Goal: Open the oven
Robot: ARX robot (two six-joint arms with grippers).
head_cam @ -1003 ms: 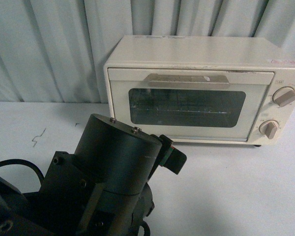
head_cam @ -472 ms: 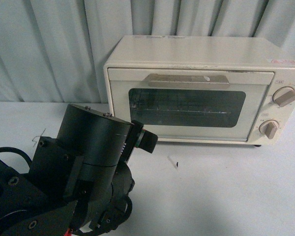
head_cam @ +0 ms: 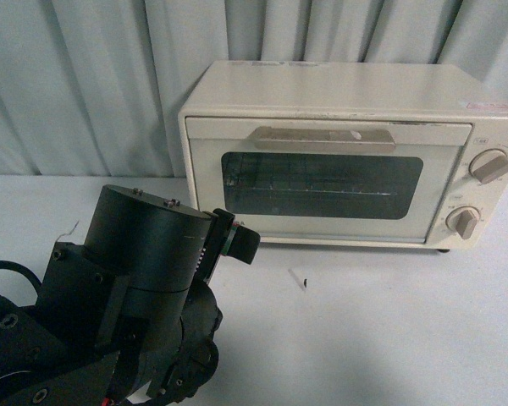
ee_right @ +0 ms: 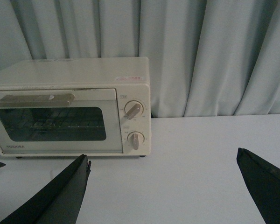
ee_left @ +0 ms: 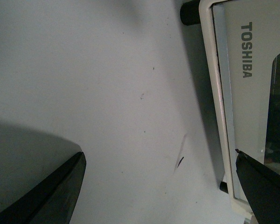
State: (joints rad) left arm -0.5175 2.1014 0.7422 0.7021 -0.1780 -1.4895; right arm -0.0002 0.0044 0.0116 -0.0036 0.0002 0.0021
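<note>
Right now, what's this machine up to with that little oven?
A two-armed robot is setting out to open the oven, a small cream toaster oven on a white table. Its door is shut and nothing touches the bar handle. The left gripper is open and low, near the oven's bottom front corner. The right gripper is open too, holding nothing, and faces the oven from some way off.

Cool, dim, even light with a bluish cast. The oven (ee_left: 249,121) throws a soft shadow onto the tabletop (ee_left: 107,84); the close left arm (head_cam: 135,288) looks dark and slightly soft.
</note>
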